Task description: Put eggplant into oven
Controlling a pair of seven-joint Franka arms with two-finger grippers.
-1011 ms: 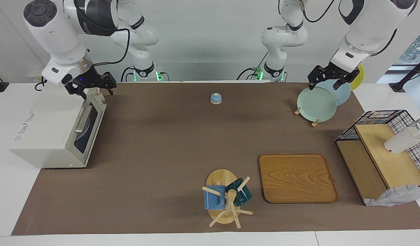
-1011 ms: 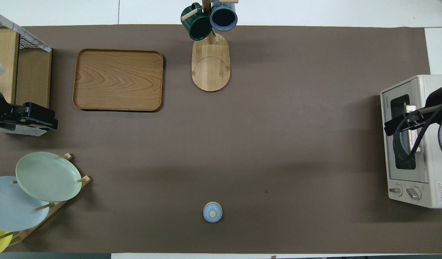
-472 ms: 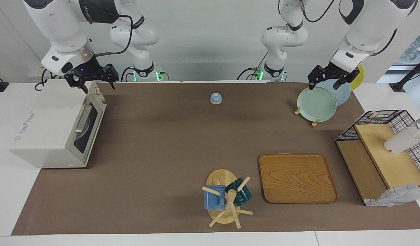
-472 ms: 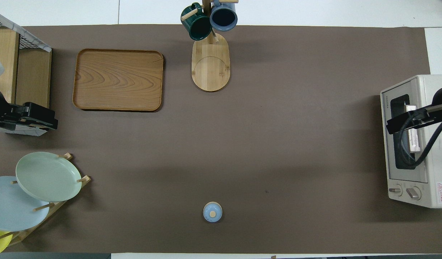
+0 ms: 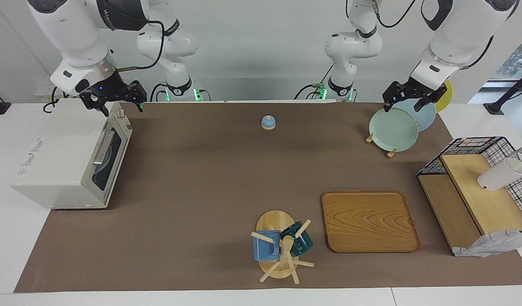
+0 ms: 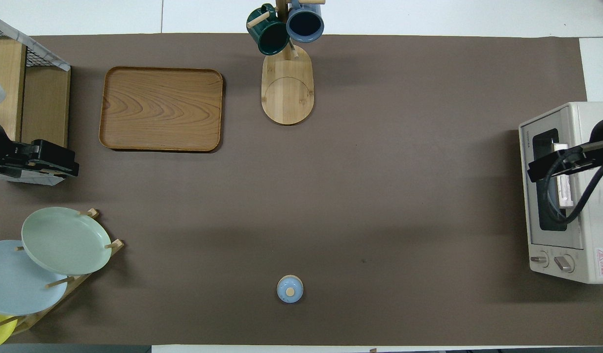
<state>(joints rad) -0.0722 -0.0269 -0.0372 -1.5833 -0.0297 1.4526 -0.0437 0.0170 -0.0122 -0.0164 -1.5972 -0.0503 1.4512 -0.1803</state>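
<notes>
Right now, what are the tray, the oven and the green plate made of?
The tray looks like wood: wavy brown grain, smooth low sheen. The oven seems to be painted metal, cream and matte, with a dark shiny glass door and a metal bar handle. The green plate is probably glazed ceramic, pale and smooth with a soft gloss, though it could be plastic.

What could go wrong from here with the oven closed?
1. No eggplant shows on the table, and the oven door is shut: whether it is inside cannot be told.
2. The right gripper, jaws open, hangs over the oven's top corner; a descent could bump it.
3. The left gripper waits near the plate rack.
</notes>
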